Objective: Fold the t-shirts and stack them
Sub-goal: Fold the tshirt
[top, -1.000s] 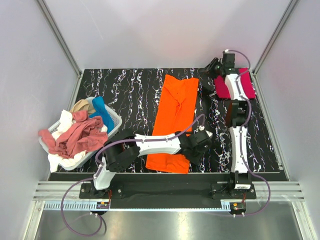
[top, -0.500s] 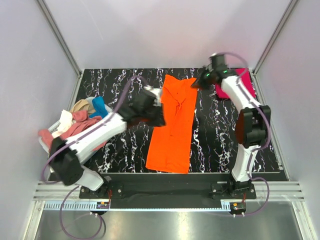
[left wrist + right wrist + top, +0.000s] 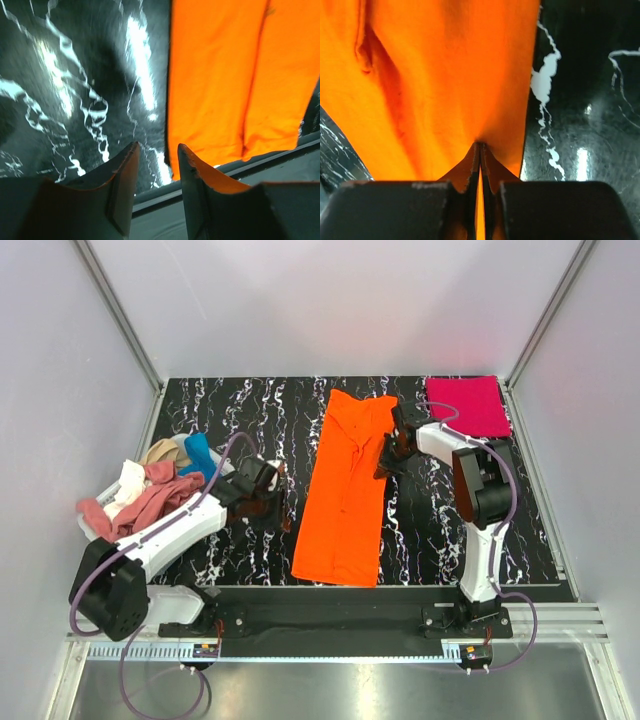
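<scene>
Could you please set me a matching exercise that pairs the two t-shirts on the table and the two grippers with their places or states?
Things:
1. orange t-shirt
2. crimson-pink t-shirt
3. left gripper
4. right gripper

Places or states:
A. folded flat at the far right corner of the table
B. open and empty, over bare table
C. spread lengthwise in the middle
D. shut and empty, at a cloth edge

Pairs: 1-C, 2-A, 3-B, 4-D

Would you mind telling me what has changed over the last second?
The right gripper moved off the pink shirt and came, shut and empty, to the right edge of the orange shirt. The left gripper swung from that shirt's near right corner to beside its left edge, jaws open. Both shirts lie as before.
</scene>
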Action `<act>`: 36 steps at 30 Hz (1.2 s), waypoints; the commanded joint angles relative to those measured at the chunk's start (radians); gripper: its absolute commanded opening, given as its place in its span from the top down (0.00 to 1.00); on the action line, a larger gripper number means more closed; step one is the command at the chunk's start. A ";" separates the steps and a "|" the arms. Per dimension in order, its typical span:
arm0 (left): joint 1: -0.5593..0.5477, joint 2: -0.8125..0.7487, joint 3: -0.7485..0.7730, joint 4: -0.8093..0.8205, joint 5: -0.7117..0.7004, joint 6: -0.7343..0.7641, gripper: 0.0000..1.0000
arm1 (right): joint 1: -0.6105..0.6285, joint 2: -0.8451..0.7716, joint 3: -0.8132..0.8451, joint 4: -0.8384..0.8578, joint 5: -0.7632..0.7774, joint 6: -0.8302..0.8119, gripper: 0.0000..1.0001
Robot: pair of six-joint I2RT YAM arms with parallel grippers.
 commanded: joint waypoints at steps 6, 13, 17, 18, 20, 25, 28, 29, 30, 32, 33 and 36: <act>0.002 -0.075 -0.158 0.181 0.112 -0.086 0.56 | -0.016 0.166 0.179 -0.001 0.132 -0.154 0.94; -0.034 -0.029 -0.246 0.321 0.207 -0.157 0.55 | -0.027 0.151 0.290 -0.107 0.127 -0.153 0.94; -0.077 0.015 -0.235 0.355 0.207 -0.183 0.49 | -0.027 0.010 0.219 -0.164 0.097 -0.095 0.80; -0.082 0.031 -0.236 0.373 0.209 -0.194 0.49 | -0.027 -0.022 0.196 -0.184 0.097 -0.081 0.77; -0.100 0.037 -0.240 0.386 0.203 -0.203 0.49 | -0.028 -0.127 0.088 -0.186 0.074 -0.026 0.68; -0.120 0.074 -0.243 0.396 0.168 -0.199 0.48 | -0.005 -0.355 -0.232 -0.173 0.028 0.069 0.57; -0.140 0.091 -0.249 0.424 0.183 -0.202 0.48 | 0.032 -0.485 -0.401 -0.147 0.023 0.117 0.53; -0.146 0.092 -0.252 0.432 0.183 -0.205 0.49 | 0.047 -0.518 -0.440 -0.140 0.014 0.143 0.52; -0.151 0.092 -0.256 0.432 0.175 -0.208 0.49 | 0.051 -0.577 -0.478 -0.130 0.009 0.157 0.51; -0.165 0.094 -0.264 0.436 0.157 -0.211 0.49 | 0.077 -0.637 -0.587 -0.100 0.012 0.210 0.49; -0.169 0.097 -0.272 0.441 0.157 -0.212 0.49 | 0.084 -0.667 -0.623 -0.086 0.009 0.226 0.47; -0.172 0.111 -0.281 0.458 0.163 -0.223 0.53 | 0.120 -0.745 -0.730 -0.049 -0.008 0.286 0.45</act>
